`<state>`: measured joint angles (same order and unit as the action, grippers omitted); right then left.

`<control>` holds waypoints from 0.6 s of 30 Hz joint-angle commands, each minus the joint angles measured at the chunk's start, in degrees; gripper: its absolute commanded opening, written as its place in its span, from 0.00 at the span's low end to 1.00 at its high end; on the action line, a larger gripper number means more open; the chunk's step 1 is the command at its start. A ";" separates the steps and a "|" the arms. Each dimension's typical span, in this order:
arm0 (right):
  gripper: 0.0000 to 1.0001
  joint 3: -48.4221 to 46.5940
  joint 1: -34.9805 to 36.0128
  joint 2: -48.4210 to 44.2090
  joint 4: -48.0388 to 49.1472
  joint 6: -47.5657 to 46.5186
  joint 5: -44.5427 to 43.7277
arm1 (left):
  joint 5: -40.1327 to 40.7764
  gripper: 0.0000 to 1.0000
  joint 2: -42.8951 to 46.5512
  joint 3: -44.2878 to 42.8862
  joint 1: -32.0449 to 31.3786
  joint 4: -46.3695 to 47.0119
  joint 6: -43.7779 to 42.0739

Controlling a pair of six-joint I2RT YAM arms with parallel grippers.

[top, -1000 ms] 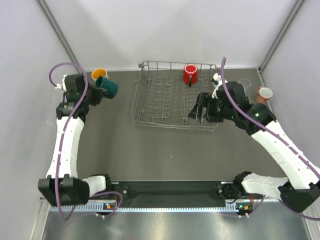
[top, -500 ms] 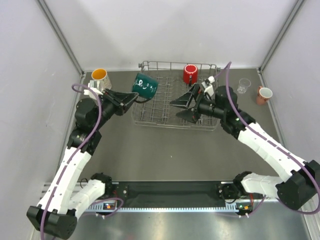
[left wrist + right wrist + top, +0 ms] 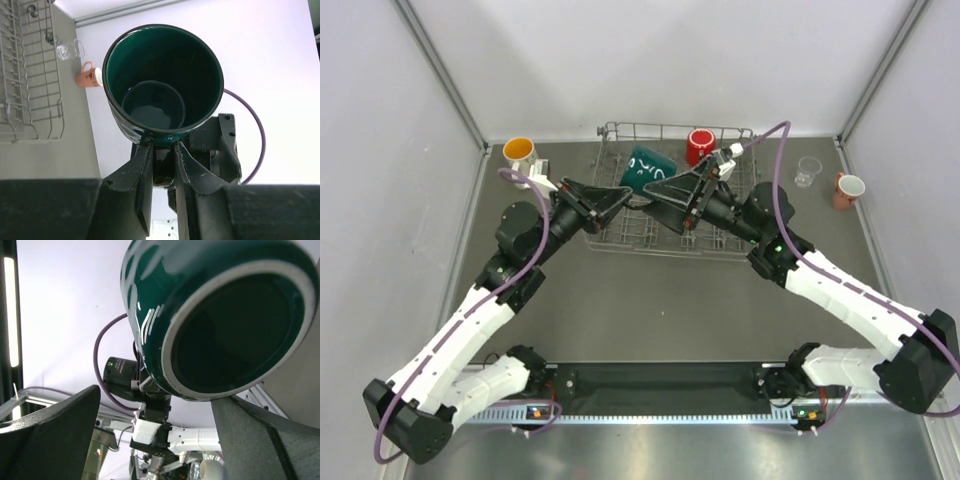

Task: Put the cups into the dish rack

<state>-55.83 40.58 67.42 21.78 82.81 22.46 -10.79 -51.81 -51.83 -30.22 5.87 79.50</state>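
One grey wire rack point(image 3: 620, 215) sits at the far middle of the table, long rows of prongs inside raised sides. Much of its middle is hidden from me in the top view by the two grippers that meet over it. My left gripper point(image 3: 623, 197) has its jaws clamped on the handle of the green mug point(image 3: 647, 168), both fingers outside the rim, holding it in the air above the rack's far half. My right gripper point(image 3: 666, 207) has its jaws spread wide, with the mug's base between them; I cannot tell whether either finger touches it. The green mug is glossy and dark inside, with pale streaks on its wall and a pale ring around its foot, and its handle shows between my left gripper's fingers. I count five cups. The red mug point(image 3: 700, 147) stands in the rack at the far side, the orange-lined mug point(image 3: 519, 152) on the table left of the rack, and the salmon mug point(image 3: 846, 188) and small clear glass point(image 3: 808, 171) to its right.
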 commanded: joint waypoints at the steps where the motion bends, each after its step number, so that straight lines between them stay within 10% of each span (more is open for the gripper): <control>1: 0.89 0.28 1.78 1.40 9.14 2.97 -2.77 | 1.82 0.00 -0.48 -1.69 -2.04 11.71 0.65; 18: 0.53 4.42 2.49 -3.70 5.64 1.39 -15.95 | 4.02 0.00 -1.62 0.24 -8.89 13.64 0.83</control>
<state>-50.96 42.70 65.30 25.04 85.12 11.79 -4.95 -54.68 -51.46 -37.93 10.81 79.42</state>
